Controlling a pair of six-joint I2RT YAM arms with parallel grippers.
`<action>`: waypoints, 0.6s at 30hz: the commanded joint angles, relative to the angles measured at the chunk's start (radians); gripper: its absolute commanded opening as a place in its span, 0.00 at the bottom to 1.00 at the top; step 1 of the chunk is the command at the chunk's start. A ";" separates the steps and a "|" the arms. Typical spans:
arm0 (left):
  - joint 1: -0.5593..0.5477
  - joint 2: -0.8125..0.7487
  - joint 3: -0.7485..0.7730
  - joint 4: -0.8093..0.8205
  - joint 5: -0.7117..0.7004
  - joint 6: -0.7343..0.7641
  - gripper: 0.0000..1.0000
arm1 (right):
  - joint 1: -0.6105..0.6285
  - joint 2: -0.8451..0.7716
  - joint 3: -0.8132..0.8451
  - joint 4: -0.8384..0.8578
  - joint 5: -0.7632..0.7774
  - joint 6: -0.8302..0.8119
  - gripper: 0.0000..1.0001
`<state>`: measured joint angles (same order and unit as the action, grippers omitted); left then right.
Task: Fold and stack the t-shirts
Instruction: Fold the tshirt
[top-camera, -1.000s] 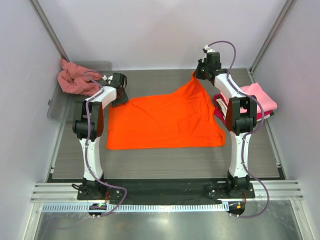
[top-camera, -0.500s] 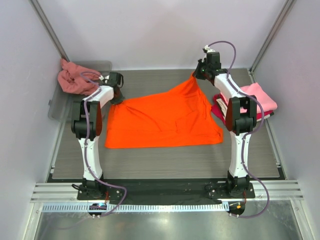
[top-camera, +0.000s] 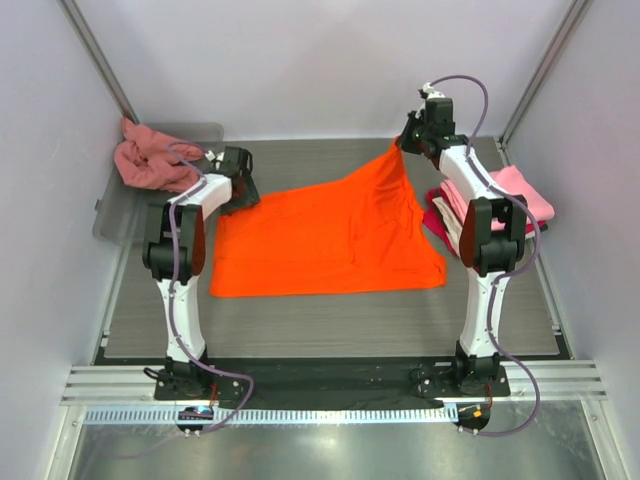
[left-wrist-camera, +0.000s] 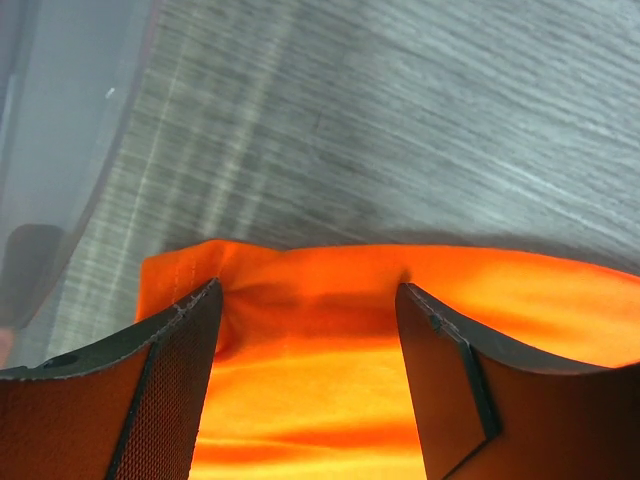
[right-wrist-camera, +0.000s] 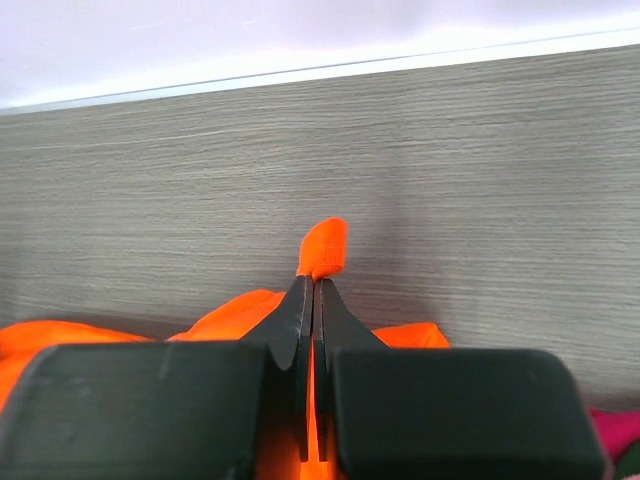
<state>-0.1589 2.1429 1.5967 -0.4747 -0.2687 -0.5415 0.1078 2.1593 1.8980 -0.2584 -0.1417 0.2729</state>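
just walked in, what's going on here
Two robot arms are working on an orange t-shirt spread on the table. The right pincer is shut on its far right corner, lifting it off the surface. The left pincer stands open over the far left corner, gripping nothing. A light pink t-shirt lies folded on a crimson t-shirt at the right; a salmon-pink t-shirt sits crumpled on the grey tray at the left.
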 joint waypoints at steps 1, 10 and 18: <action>0.033 -0.067 -0.035 0.008 -0.058 -0.008 0.71 | -0.017 -0.076 -0.011 0.033 0.037 0.002 0.01; 0.033 -0.064 -0.026 0.041 -0.043 -0.017 0.74 | -0.043 -0.049 -0.014 0.021 0.030 0.015 0.01; 0.035 -0.097 -0.021 0.079 -0.021 -0.026 0.75 | -0.063 0.040 0.067 -0.008 0.025 0.038 0.01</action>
<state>-0.1566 2.1075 1.5612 -0.4332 -0.2638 -0.5510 0.0612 2.1746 1.8992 -0.2787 -0.1165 0.2958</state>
